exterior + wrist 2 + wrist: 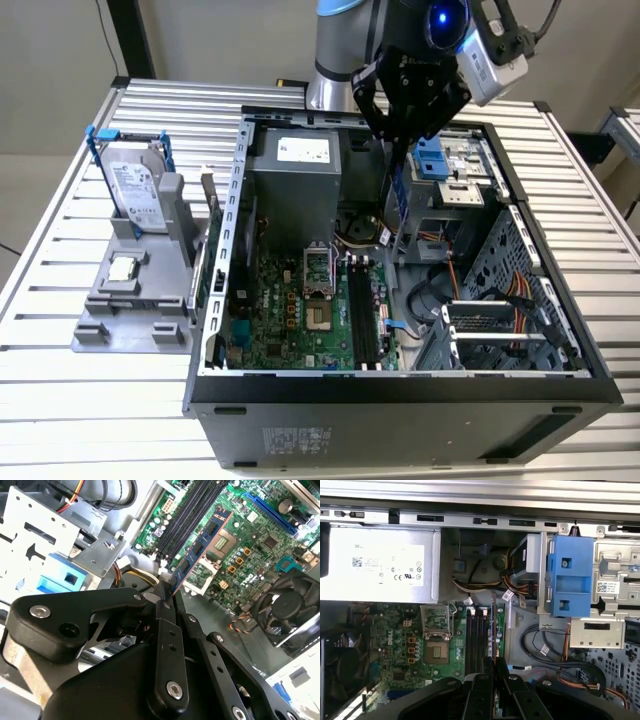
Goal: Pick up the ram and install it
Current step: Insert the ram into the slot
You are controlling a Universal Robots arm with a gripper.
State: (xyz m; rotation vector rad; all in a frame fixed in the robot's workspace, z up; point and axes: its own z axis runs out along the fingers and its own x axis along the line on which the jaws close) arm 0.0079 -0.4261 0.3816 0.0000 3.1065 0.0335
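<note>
The ram (397, 198) is a thin dark bluish stick hanging on edge from my gripper (401, 142), which is shut on its upper end. It hovers inside the open computer case, above the motherboard's long black slots (362, 310) and a little behind them. In the second wrist view the ram (201, 544) juts out from the gripper (168, 592) over the board, beside the slots (192, 515). The first wrist view has the ram (493, 630) edge-on, lined up along the slots (476, 640), with the gripper (495, 666) closed around it.
The grey power supply (293, 190) and the processor socket (317, 290) sit at the exterior view's left of the slots. A blue drive latch (432, 160) and cables lie on the other side. Outside the case, a grey holder (130, 310) carries a hard drive (135, 190) and a chip (122, 268).
</note>
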